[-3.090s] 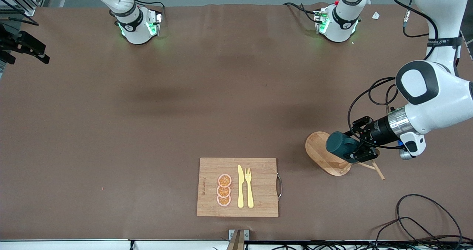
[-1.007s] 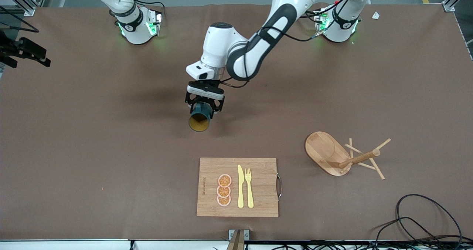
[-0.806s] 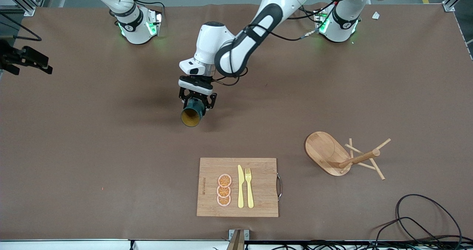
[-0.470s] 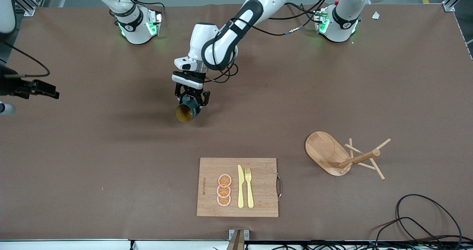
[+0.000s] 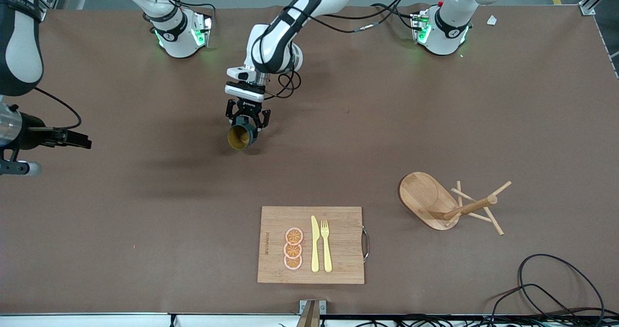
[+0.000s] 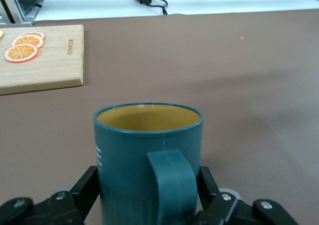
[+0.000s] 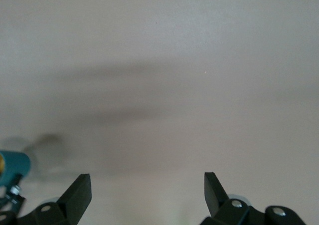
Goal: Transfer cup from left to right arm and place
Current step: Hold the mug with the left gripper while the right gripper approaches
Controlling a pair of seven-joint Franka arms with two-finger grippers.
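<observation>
The dark teal cup (image 5: 241, 136) hangs in the air in my left gripper (image 5: 245, 124), which is shut on its wall. Its tan inside is tipped toward the front camera. It is over the bare table near the middle, a little toward the right arm's end. In the left wrist view the cup (image 6: 149, 150) fills the middle with its handle facing the camera and a finger on each side. My right gripper (image 5: 83, 141) is open and empty, over the table at the right arm's end, pointing almost straight down. The cup shows at the edge of the right wrist view (image 7: 12, 165).
A wooden cutting board (image 5: 338, 264) with orange slices, a yellow knife and a fork lies near the front edge. A wooden mug rack (image 5: 430, 199) stands upright toward the left arm's end. Black cables (image 5: 556, 288) lie at the front corner there.
My left arm has carried the cup from the mug rack across to the table's middle and on toward the right arm's end. My right gripper has moved toward the front edge and a little in from the table's end.
</observation>
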